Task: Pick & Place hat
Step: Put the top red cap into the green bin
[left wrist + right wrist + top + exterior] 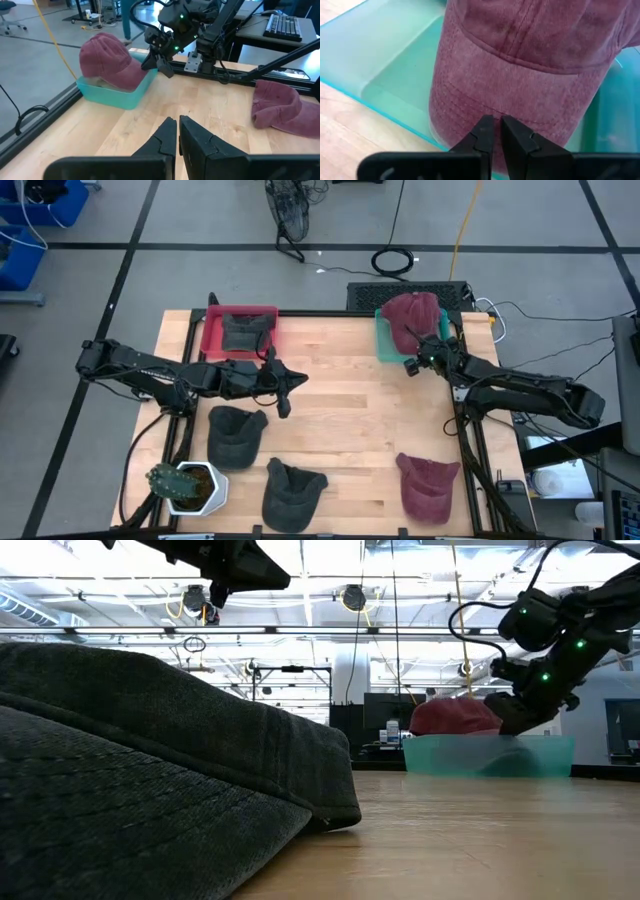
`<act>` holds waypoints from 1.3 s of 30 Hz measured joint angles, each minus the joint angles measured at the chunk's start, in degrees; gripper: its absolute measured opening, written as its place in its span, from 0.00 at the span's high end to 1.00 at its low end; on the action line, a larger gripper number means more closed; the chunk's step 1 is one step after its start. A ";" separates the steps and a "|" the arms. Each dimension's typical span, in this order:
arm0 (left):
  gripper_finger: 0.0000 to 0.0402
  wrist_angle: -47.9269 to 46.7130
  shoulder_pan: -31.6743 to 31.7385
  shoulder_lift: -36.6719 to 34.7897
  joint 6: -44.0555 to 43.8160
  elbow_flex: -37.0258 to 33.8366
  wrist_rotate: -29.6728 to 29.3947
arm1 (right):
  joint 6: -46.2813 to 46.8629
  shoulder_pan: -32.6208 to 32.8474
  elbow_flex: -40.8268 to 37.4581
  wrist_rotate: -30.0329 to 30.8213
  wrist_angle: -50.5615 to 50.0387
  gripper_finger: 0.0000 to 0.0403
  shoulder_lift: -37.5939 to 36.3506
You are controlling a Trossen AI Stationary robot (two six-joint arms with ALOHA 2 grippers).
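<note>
Currently: right pincer (493, 131) at the maroon cap's (412, 317) brim, fingers nearly together, gripping nothing visible.
Cap sits in the teal bin (386, 343) at the table's (350, 400) far right; left pincer (177, 134) hovers mid-table, closed, empty.

low view: dark hat (150, 770) cropped, blocks table | teal bin (395, 75) contents possibly hidden

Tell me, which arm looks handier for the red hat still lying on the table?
Probably the right gripper: the loose red hat lies on its side, while the left gripper hangs mid-table by dark hats.
</note>
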 joint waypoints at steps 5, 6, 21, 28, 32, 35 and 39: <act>0.94 0.00 0.00 -0.13 0.12 0.00 0.00 | -1.09 1.01 -0.17 -2.87 2.05 0.94 -2.42; 0.94 -0.02 0.00 -0.13 0.27 -0.02 -0.01 | -1.47 1.27 -0.17 -3.43 2.72 0.94 -3.19; 0.94 -1.10 -1.61 -5.58 0.04 -0.04 3.89 | -9.57 1.66 -0.17 2.91 23.18 0.94 -9.61; 0.94 -1.56 -2.49 -6.99 1.45 -0.04 3.91 | -11.67 -4.86 -0.11 2.63 35.53 0.94 -1.56; 0.94 -1.55 -2.51 -6.99 2.63 -0.04 3.89 | -8.45 -8.78 -0.11 -3.06 30.49 0.94 6.24; 0.94 -1.66 -2.51 -6.99 2.93 -0.04 3.89 | -8.11 -10.63 -0.02 -4.04 29.11 0.94 12.21; 0.94 -1.72 -2.51 -6.99 3.05 -0.04 3.89 | -7.80 -11.30 -0.87 -3.95 32.27 0.94 17.64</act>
